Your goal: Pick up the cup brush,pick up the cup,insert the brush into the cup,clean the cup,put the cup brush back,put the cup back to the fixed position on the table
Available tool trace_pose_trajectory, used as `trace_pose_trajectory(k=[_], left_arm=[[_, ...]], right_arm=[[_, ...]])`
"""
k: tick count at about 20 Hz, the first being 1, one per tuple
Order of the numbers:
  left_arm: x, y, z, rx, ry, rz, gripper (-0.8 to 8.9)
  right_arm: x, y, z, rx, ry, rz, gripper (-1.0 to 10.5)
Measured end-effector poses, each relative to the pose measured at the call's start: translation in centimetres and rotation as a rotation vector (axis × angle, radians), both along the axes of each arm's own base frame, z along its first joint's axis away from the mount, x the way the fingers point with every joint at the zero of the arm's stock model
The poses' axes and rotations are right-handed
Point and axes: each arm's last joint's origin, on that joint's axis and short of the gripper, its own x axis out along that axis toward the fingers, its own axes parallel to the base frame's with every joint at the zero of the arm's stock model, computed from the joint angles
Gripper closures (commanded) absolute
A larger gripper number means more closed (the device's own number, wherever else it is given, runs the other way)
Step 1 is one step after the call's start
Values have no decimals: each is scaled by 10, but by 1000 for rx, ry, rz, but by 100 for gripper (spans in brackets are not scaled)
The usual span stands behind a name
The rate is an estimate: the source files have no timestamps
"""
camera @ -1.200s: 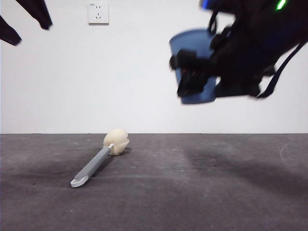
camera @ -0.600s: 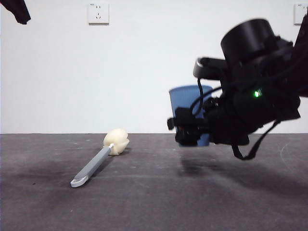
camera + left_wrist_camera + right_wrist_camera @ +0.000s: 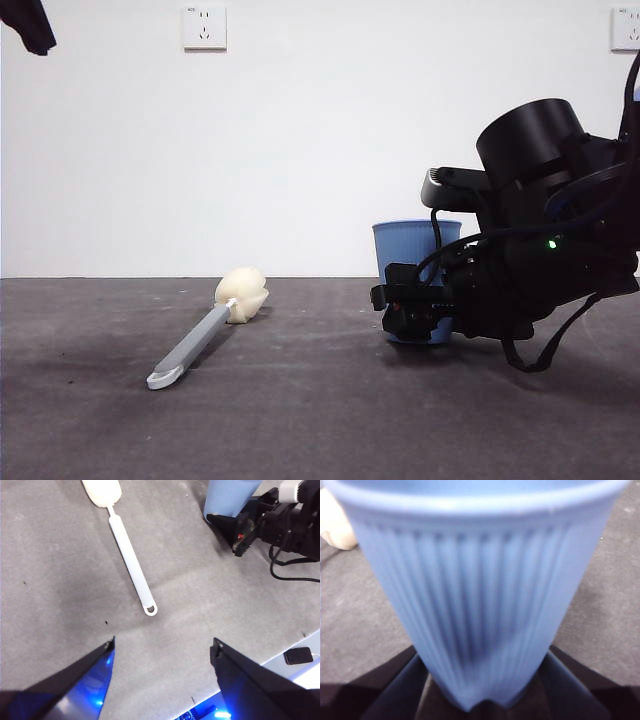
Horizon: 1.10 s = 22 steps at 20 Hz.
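1. Front view gives you one cup (image 3: 410, 245), upright at the right of the frame with its base at the table (image 3: 300, 420), and one cup brush (image 3: 205, 330) lying flat at lower left, well apart from it.
2. You see the right gripper (image 3: 412, 312) low against the cup, its jaws pinching the ribbed wall from both sides; it hides the cup's lower half.
3. Your left gripper (image 3: 162, 647) hangs above the brush handle, jaws spread and holding nothing.
4. In the right wrist view the cup (image 3: 480, 595) fills the frame, blurred; only a sliver of sponge shows at upper left.

One cup (image 3: 410, 245), one cup brush (image 3: 205, 331).
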Motion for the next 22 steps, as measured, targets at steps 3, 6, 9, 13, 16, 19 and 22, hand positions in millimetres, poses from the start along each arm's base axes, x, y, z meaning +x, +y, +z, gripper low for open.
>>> trace_pose_trajectory(k=[3,6,9,13,16,19,22], left_arm=[[0,0,0,3,4,-2,490],[-1,0,-1,5,6,-2,490],[-1,0,-1,10,14,-2,490],[-1,0,-1,10,14,-3,490],[-1,0,-1,10,15,-3,490],[-1,0,-1,11,16,-2,490],[-1,1,-1,12,17,-2,490]], right_arm=[[1,-1,-1,2,8,8,958],[1,-1,-2,-6,38,3,918],[1,1,-2,-18,64,4,691],[1,3,1,-27,89,1,653],[-2,2,5,-49,126,4,525],[-8,0,11,-73,178,11,406],[-15,-3,19,-91,225,11,406]])
